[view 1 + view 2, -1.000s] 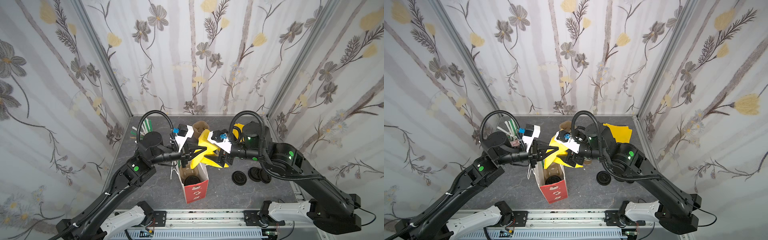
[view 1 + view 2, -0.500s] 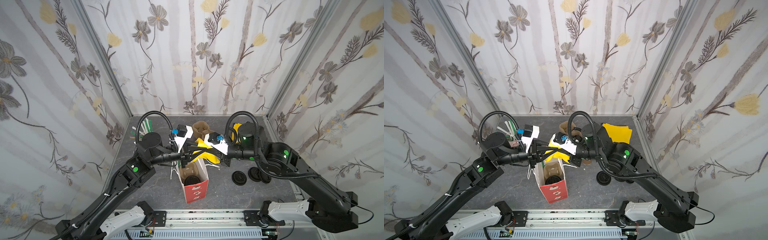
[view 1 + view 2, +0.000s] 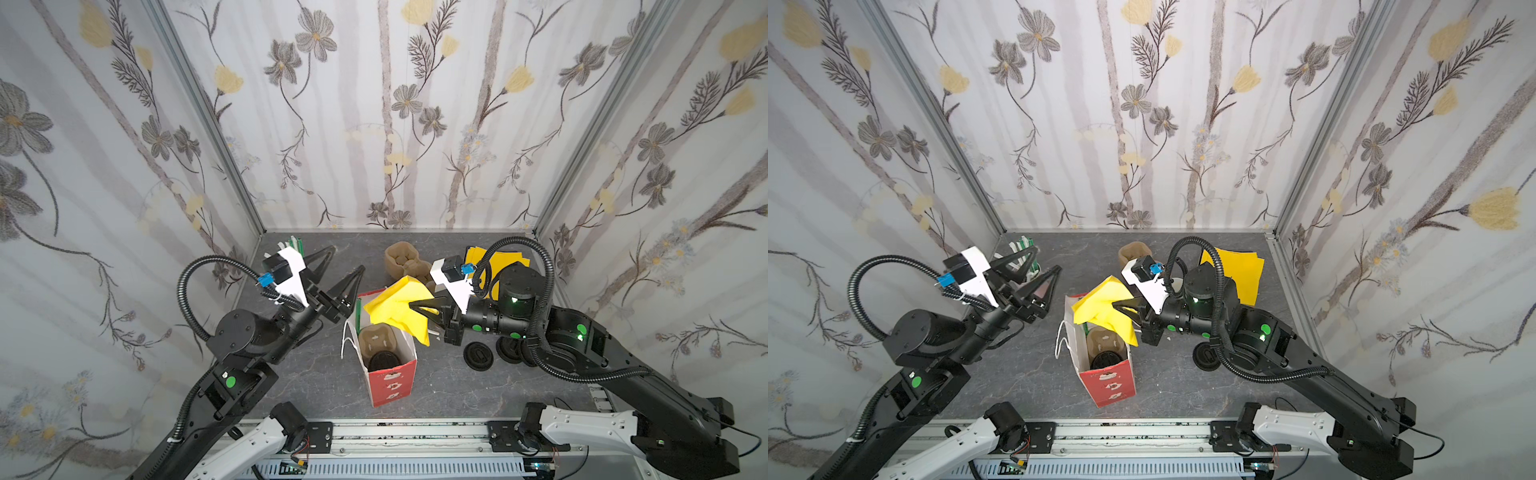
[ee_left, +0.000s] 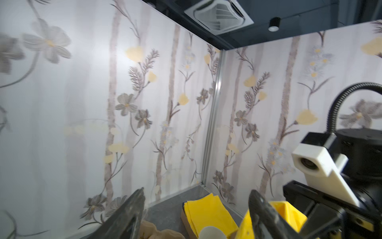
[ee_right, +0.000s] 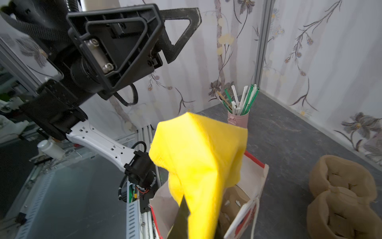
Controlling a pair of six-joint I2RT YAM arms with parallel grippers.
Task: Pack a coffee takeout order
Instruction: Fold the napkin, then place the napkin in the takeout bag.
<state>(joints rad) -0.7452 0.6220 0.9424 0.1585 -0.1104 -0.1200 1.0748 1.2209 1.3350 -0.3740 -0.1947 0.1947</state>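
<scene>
Only top views show lidded cup [image 3: 382,359] deep in red bag [image 3: 392,384]; napkin [image 3: 395,311] yellow, crumpled, over bag mouth, pinched tight by right gripper [image 3: 415,308]; left gripper [image 3: 347,258] wide open beside bag.

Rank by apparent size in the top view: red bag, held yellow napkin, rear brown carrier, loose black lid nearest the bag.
1. red bag
2. yellow napkin, held up nearer the camera, which enlarges it
3. brown carrier, partly hidden
4. loose black lid
</scene>
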